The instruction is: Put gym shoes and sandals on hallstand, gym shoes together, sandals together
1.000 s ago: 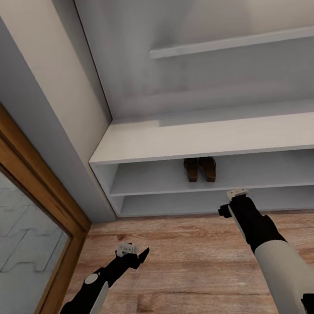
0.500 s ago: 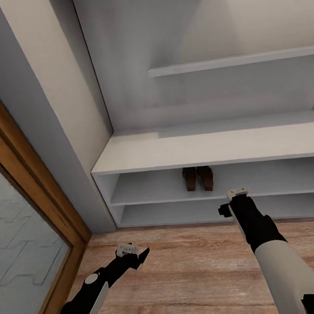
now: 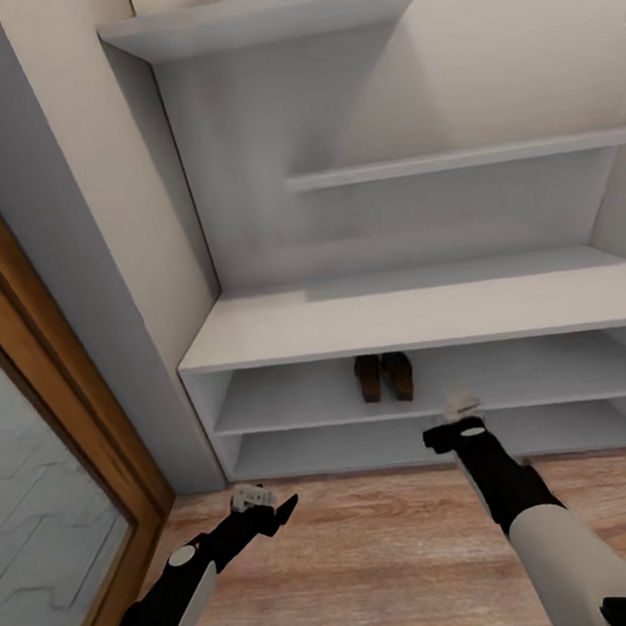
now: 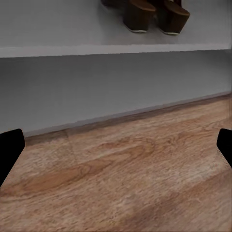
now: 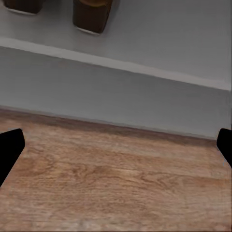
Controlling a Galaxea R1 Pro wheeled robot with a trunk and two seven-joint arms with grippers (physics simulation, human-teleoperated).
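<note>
Two sandals (image 3: 384,378) sit shelved in the hallstand (image 3: 424,311); your left gripper (image 3: 267,510) and right gripper (image 3: 454,424), jaws spread and empty, could knock them when shelving gym shoes.

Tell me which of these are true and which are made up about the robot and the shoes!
1. The sandals sit side by side on a shelf of the hallstand. True.
2. The left claw is holding a sandal. False: it is open and empty over the corridor floor.
3. White sneakers stand on the hallstand's top. False: its top is bare.
4. The right claw is open and holds nothing. True.
</note>
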